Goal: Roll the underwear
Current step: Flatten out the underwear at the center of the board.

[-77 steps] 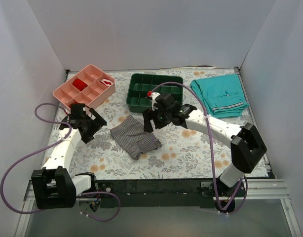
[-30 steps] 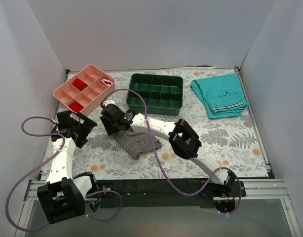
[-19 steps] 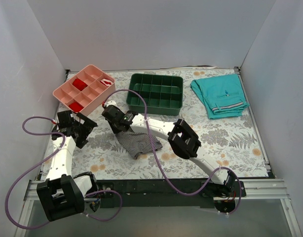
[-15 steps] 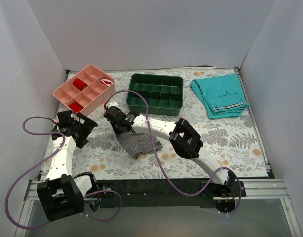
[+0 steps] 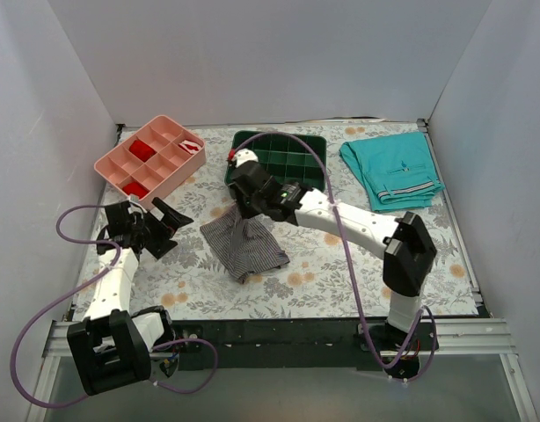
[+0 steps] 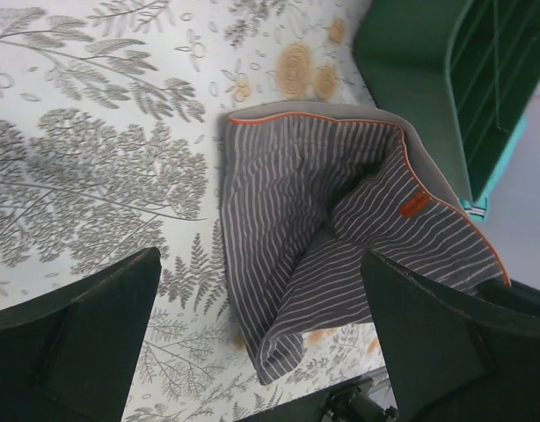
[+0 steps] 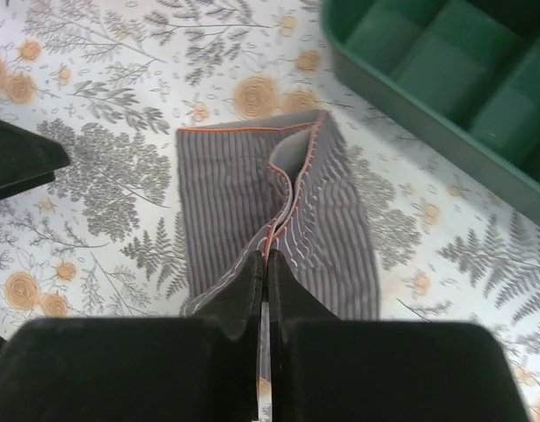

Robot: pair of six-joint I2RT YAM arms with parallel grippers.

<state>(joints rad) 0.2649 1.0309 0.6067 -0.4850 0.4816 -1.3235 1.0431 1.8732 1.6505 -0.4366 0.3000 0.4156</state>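
Underwear (image 5: pixel 245 249) pinched at far edge by right gripper (image 7: pixel 266 264), rest trailing nearward; left gripper (image 5: pixel 168 230) spread, just left.

Grey pinstriped underwear (image 5: pixel 245 251) lies mid-worktop (image 5: pixel 358 274), and its orange-trimmed edge is pinched up into a ridge. The rest lies spread flat, with a small orange tag showing.

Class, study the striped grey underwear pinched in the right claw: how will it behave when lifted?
Probably floppy: the underwear sags in soft folds from the right claw rather than holding shape. Likely light, since a narrow pinch on its orange-trimmed edge raises it. Pushed, it would probably bunch up, not roll, being thin and creased.
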